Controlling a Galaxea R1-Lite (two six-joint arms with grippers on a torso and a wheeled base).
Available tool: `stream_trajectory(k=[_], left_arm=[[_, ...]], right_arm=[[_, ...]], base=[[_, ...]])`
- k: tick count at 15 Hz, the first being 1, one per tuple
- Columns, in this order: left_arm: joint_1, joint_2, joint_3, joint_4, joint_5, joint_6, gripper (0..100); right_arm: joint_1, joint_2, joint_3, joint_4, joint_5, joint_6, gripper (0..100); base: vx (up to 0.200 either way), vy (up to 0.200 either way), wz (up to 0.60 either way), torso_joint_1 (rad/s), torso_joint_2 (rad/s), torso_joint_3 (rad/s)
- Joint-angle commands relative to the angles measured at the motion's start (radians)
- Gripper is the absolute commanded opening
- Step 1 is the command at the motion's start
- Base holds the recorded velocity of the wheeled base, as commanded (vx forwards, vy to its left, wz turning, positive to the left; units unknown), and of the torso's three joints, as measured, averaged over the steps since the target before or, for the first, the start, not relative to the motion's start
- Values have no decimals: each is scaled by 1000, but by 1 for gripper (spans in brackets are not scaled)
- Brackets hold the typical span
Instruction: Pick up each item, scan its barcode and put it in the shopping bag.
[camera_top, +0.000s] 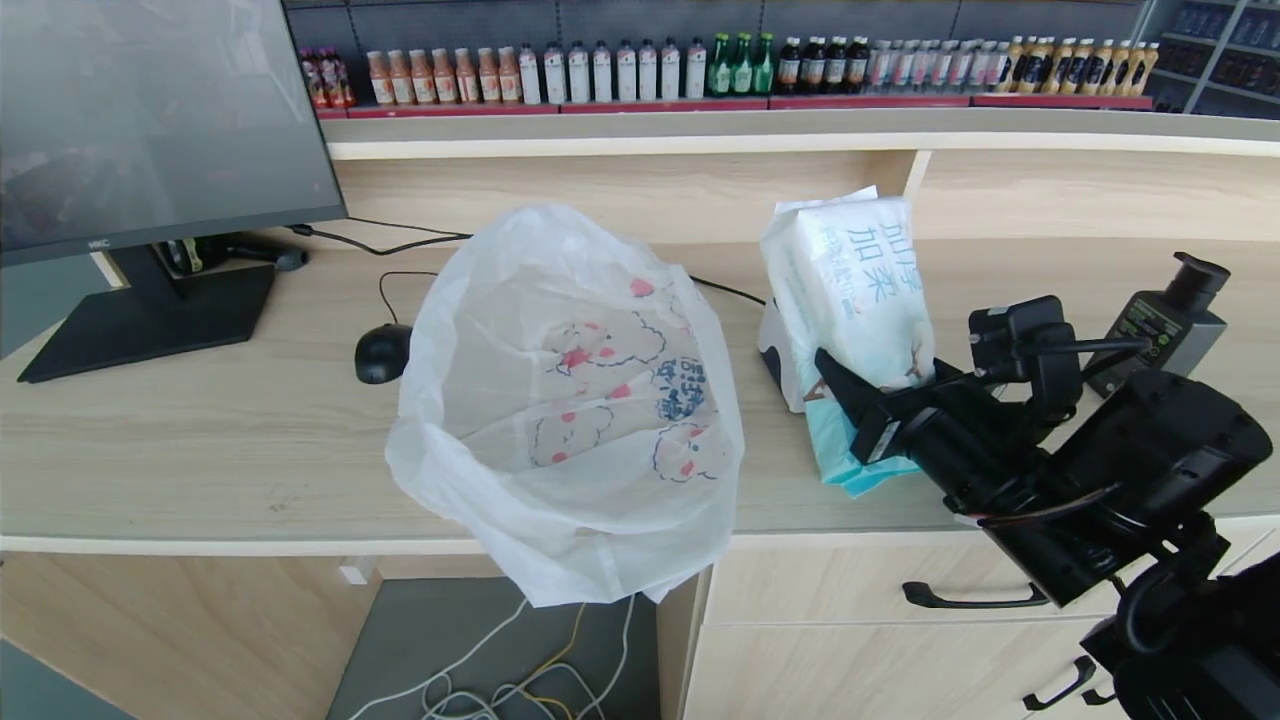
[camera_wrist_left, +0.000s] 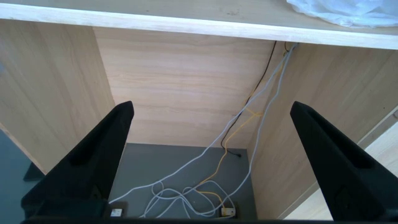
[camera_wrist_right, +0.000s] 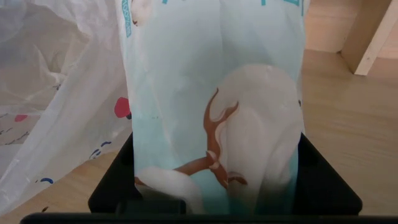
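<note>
Item 1: soft pale-blue-and-white tissue pack (camera_top: 858, 280), standing nearly upright just right of the translucent white plastic shopping bag (camera_top: 470, 330) on the light wooden desk (camera_top: 200, 450). The right hand (camera_top: 868, 405) is clenched around its lower part. It is not yet bagged.
Item 2: grey bottle with black cap (camera_top: 1168, 320), farther right, untouched.
Bag: a sheep print shows, contents uncertain.
Left hand (camera_wrist_left: 211, 109): released, fingers wide apart, below the desk edge.
Judged progress: at least 2 items remain.

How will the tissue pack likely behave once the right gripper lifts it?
The tissue pack has soft plastic wrap, so it probably squashes in the right gripper. Bulky yet likely light. Its glossy film may slip.
</note>
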Motion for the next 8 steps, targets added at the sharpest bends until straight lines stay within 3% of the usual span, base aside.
stream_trajectory(k=[1,8], left_arm=[[-1,0,0,0,0,0,100],[1,0,0,0,0,0,100]], right_arm=[[-4,17,-3,0,1,0,0],[-45,22,7,-6,-1,-1,0]], base=[[0,0,0,0,0,0],[0,0,0,0,0,0]])
